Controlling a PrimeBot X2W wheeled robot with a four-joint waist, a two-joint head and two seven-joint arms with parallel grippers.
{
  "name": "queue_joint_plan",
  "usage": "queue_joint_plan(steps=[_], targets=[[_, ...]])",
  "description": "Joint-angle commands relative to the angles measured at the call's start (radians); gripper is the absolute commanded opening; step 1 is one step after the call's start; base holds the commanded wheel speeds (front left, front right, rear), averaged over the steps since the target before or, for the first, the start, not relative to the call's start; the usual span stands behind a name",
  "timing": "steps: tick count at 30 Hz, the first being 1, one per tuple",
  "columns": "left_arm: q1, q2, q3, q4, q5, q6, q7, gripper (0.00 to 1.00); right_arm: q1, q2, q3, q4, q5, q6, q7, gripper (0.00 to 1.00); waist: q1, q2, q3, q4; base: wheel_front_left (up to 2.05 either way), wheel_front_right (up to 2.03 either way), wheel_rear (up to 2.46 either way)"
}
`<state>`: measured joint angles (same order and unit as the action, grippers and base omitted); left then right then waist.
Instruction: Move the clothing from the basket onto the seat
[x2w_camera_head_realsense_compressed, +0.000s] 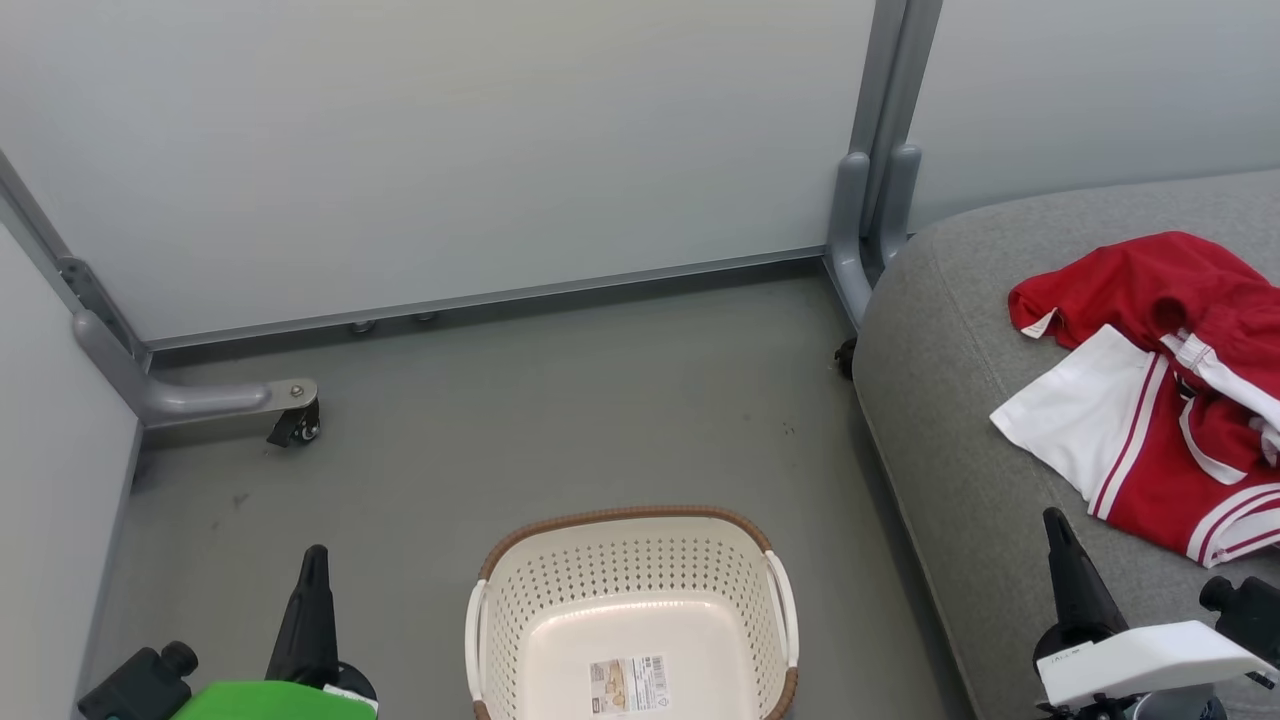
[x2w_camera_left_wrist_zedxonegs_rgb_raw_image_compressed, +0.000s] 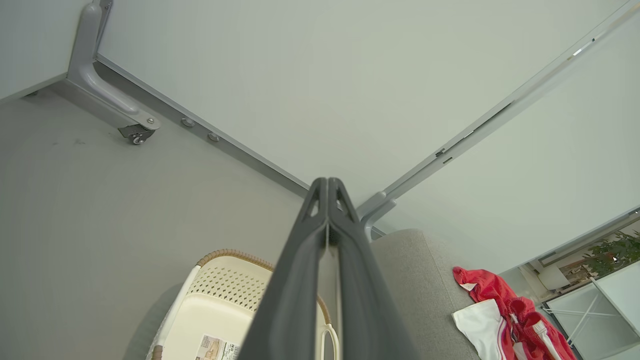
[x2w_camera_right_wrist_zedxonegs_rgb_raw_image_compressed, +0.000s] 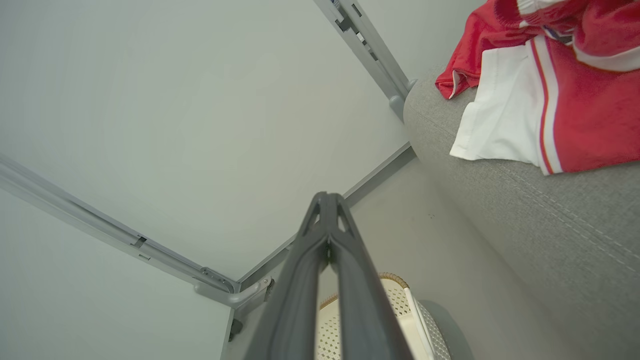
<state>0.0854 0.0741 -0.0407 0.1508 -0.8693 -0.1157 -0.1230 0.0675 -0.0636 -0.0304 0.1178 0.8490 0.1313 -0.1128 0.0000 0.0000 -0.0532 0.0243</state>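
- Clothing (x2w_camera_head_realsense_compressed: 1165, 400), red with white stripe trim and a white panel, lies in a crumpled heap on the grey sofa seat (x2w_camera_head_realsense_compressed: 940, 420), back from its rounded edge.
- Basket (x2w_camera_head_realsense_compressed: 630, 560), cream perforated plastic with a brown woven-look rim, stands on the grey floor (x2w_camera_head_realsense_compressed: 600, 400) beside the seat, well apart from the clothing; a label sticker (x2w_camera_head_realsense_compressed: 628, 684) shows on its bare bottom.
- Left tool (x2w_camera_head_realsense_compressed: 314, 565) hovers to the basket's left, its two dark fingers pressed together, holding nothing.
- Right tool (x2w_camera_head_realsense_compressed: 1058, 530) sits over the seat, near the clothing's lower hem, fingers likewise pinched together on nothing.
- Pale partition panels (x2w_camera_head_realsense_compressed: 450, 150) on grey frames stand behind, one foot carrying a caster (x2w_camera_head_realsense_compressed: 300, 428).
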Motion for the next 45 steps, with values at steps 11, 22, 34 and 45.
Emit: queue_joint_plan(steps=[11, 22, 34, 45], targets=[[-0.061, 0.011, 0.022, 0.009, -0.158, -0.008, 0.037, 0.0, -0.053, -0.011, -0.012, 0.017, 0.159, 0.0, 0.04, 0.0, 0.0, 0.0, 0.008, -0.003, 0.0, 0.0, 0.0], [-0.088, 0.012, 0.038, 0.025, -0.28, -0.01, 0.069, 0.0, -0.077, -0.011, -0.02, 0.038, 0.283, 0.0, 0.072, 0.0, 0.0, 0.0, 0.015, -0.006, 0.0, 0.0, 0.0], [-0.115, 0.012, 0.056, 0.04, -0.397, -0.011, 0.101, 0.0, -0.102, -0.011, -0.028, 0.059, 0.401, 0.0, 0.103, 0.0, 0.0, 0.0, 0.023, -0.01, 0.0, 0.0, 0.0], [-0.138, 0.011, 0.071, 0.054, -0.497, -0.013, 0.128, 0.0, -0.123, -0.01, -0.036, 0.076, 0.501, 0.0, 0.13, 0.0, 0.0, 0.0, 0.03, -0.013, 0.0, 0.0, 0.0]])
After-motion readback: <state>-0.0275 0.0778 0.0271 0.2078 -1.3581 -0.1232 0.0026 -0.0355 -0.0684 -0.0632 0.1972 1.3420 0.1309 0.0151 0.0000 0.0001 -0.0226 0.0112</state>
